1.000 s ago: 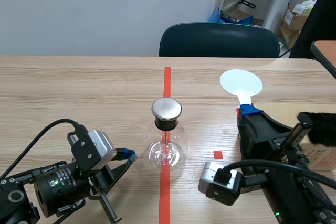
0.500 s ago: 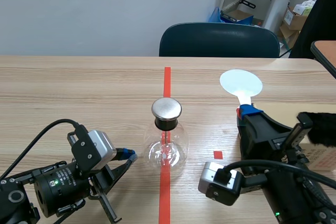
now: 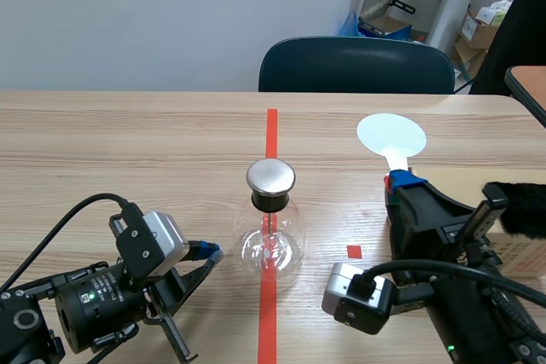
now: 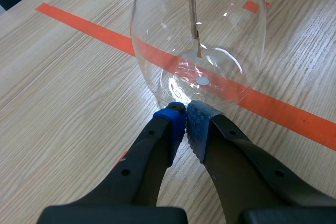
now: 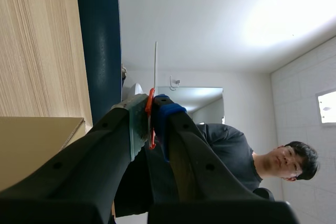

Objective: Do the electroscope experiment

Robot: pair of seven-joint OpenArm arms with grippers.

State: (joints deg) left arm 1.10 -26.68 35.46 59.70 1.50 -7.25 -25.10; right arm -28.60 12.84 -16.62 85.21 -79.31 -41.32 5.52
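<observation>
The electroscope [image 3: 271, 228], a clear glass flask with a round metal cap, stands on the red tape line at the table's middle. Inside the flask [image 4: 198, 40] a thin rod hangs down. My left gripper [image 3: 209, 251] lies low on the table at the flask's left; its fingers are shut on nothing, with the blue pads [image 4: 173, 121] almost touching the glass base. My right gripper [image 3: 401, 181] is shut on the red handle of a paddle with a white disc [image 3: 391, 135], right of the flask. The paddle [image 5: 155, 64] shows edge-on between the shut fingers of the right gripper [image 5: 151, 103].
A cardboard box [image 3: 512, 245] with a black furry cloth [image 3: 522, 209] on it sits at the table's right edge. A dark blue chair [image 3: 357, 66] stands behind the table. A person [image 5: 262, 161] shows in the right wrist view.
</observation>
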